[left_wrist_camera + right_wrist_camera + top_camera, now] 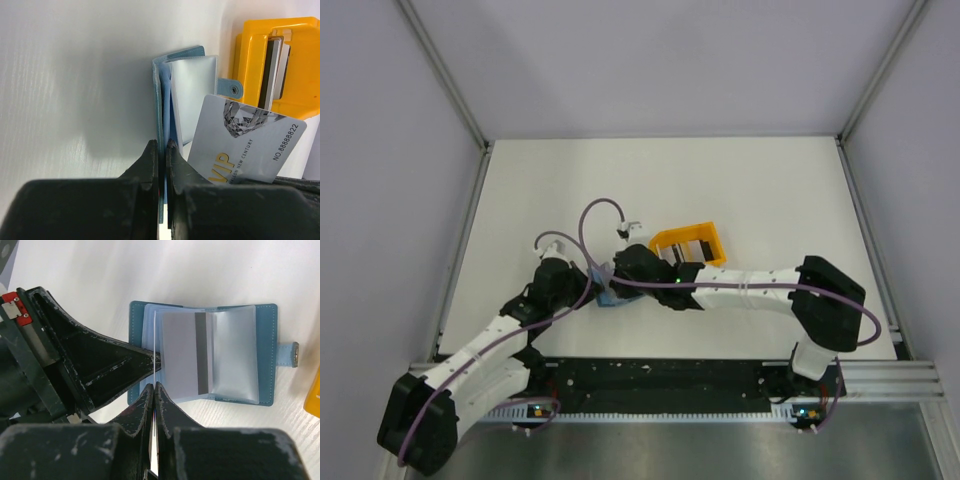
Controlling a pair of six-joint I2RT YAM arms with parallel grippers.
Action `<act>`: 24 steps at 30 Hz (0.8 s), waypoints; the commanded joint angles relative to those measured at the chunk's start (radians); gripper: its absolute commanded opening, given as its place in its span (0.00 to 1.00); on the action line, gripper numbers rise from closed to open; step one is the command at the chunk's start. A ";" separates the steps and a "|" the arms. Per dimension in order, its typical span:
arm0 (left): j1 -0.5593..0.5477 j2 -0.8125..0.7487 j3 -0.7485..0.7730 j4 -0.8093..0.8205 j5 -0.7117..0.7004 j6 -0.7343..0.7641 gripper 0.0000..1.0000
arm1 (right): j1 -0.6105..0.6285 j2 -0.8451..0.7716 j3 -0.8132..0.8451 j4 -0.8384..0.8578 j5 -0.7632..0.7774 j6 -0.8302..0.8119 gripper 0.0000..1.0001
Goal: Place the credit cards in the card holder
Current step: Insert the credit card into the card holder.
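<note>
Pinching the teal cover of the card holder (185, 52) between the pressed-together fingers of the left gripper (161, 150). Clamping a credit card (240, 145), printed VIP, edge-on in the right gripper (154, 390), crowding close against the left fingers at the clear sleeves (235, 355). Showing a striped card (185, 352) through one sleeve. Held open and tilted over the white table (770, 190), with the snap tab (292, 352) pointing toward the orange rack (255, 65) just beside.

The card holder (270, 340) looks like smooth teal leather-like material, its inner sleeves (235, 355) clear, glossy plastic. The credit card (240, 145) is glossy printed plastic and the orange rack (252, 65) smooth, shiny plastic. The tabletop (75, 75) is matt white with a faint grain, the fingers (185, 425) scuffed matt black
</note>
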 commanded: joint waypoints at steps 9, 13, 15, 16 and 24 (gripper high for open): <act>-0.002 -0.021 0.010 0.045 -0.006 -0.030 0.00 | 0.021 0.035 0.045 -0.002 0.082 -0.041 0.00; 0.000 -0.033 0.000 0.049 -0.009 -0.030 0.00 | 0.022 0.038 0.046 -0.031 0.115 -0.051 0.00; -0.002 -0.038 -0.002 0.046 -0.011 -0.028 0.00 | 0.019 0.028 0.046 -0.043 0.152 -0.061 0.00; 0.000 -0.038 -0.005 0.046 -0.016 -0.027 0.00 | 0.016 0.023 0.048 -0.051 0.163 -0.069 0.00; 0.000 -0.019 -0.020 0.017 -0.080 0.021 0.00 | -0.054 -0.002 0.022 -0.050 0.079 -0.086 0.00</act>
